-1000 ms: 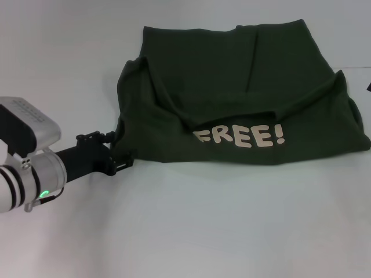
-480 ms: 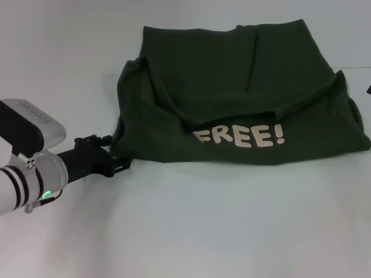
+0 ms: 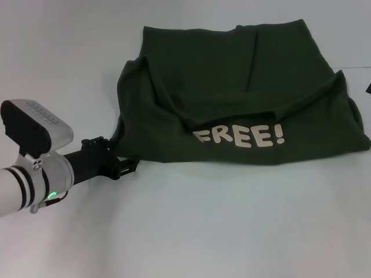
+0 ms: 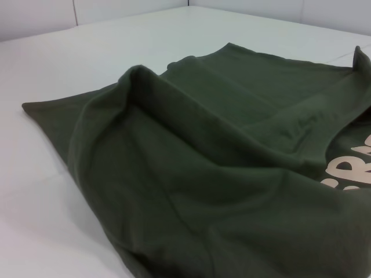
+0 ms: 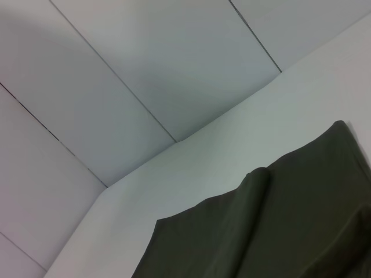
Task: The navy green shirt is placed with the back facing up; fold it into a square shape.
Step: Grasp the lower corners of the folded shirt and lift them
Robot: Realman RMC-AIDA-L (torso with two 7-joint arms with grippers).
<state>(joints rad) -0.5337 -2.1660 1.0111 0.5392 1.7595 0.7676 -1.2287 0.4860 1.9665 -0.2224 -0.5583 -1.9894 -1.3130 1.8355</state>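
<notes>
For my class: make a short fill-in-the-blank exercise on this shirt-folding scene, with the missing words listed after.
1. The cream letters on the navy green shirt spell the word ____.
2. The only arm in the head view, ending in the left gripper, is the robot's ____ arm.
3. The shirt lies on a table whose colour is ____.
4. That gripper sits at the shirt's near ____ corner.

Missing words: FREE; left; white; left

The shirt is soft, matt cloth with smooth cream lettering. Beneath it, the table looks smooth and matt white. The left gripper is matt black plastic.
</notes>
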